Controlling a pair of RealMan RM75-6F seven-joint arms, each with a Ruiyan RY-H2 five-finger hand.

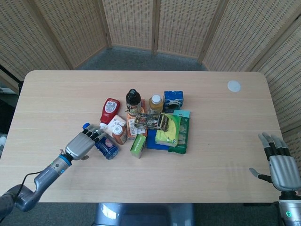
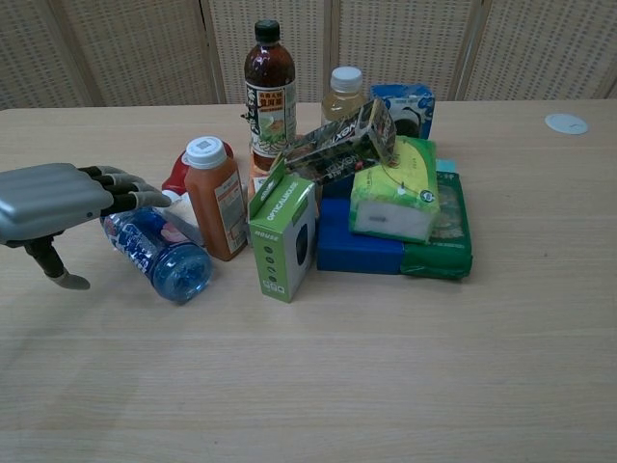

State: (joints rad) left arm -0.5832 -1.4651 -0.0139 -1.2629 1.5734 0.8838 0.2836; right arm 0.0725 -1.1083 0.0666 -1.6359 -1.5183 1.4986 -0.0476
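Note:
A blue water bottle (image 1: 104, 147) (image 2: 160, 254) lies on its side at the left of a cluster of groceries. My left hand (image 1: 83, 143) (image 2: 56, 203) hovers over its cap end, fingers stretched across it and thumb hanging down on the near side, holding nothing. Whether the fingers touch the bottle I cannot tell. My right hand (image 1: 281, 167) stays at the table's right front corner, fingers spread and empty, far from everything; the chest view does not show it.
Right of the bottle stand an orange sauce bottle (image 2: 214, 198), a red squeeze bottle (image 1: 110, 109), a dark tea bottle (image 2: 269, 92), a green mouse box (image 2: 284, 231) and a yellow-green tissue pack (image 2: 395, 198). A white disc (image 1: 233, 85) lies far right.

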